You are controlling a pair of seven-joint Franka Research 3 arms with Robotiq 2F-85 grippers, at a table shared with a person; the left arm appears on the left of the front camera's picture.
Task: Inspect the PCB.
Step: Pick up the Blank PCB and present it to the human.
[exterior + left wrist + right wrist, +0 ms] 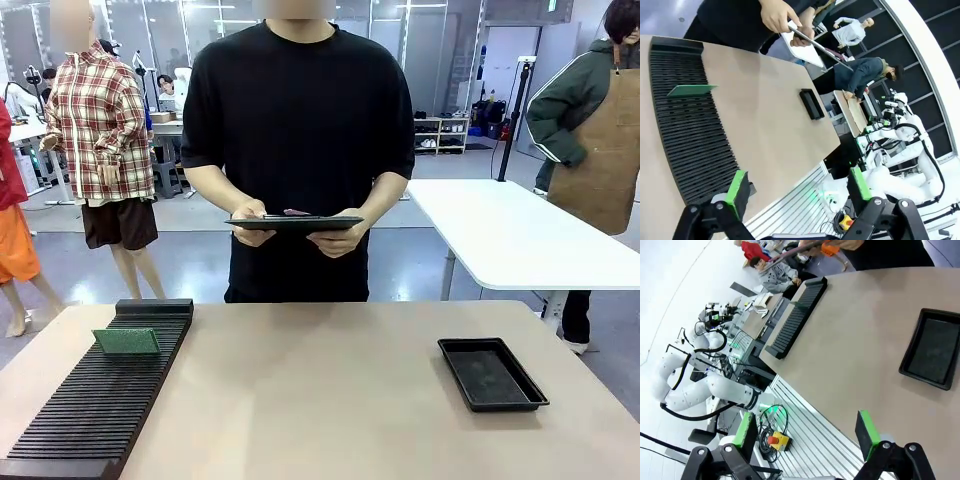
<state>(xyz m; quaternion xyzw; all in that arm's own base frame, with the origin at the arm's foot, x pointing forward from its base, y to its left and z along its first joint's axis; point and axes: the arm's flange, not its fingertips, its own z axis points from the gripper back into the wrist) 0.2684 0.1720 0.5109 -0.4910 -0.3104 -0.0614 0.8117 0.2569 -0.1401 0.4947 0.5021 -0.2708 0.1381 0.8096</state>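
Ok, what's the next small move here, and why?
Probably move the left claw over the PCB: it stands upright in the slotted rack on the table's left side, untouched, and that claw is open with nothing in it.

PCB (127, 341) in rack (95, 420) left, tray (486, 371) right

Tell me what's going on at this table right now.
Nothing is being handled by the robot at this moment. The green PCB stands on edge in a black slotted rack on the robot's left side of the table, with nothing touching it. A person at the far side holds a tablet level in front of them. A black tray lies on the right. The left tool and right tool are both open, holding nothing, back at the robot's side of the table.
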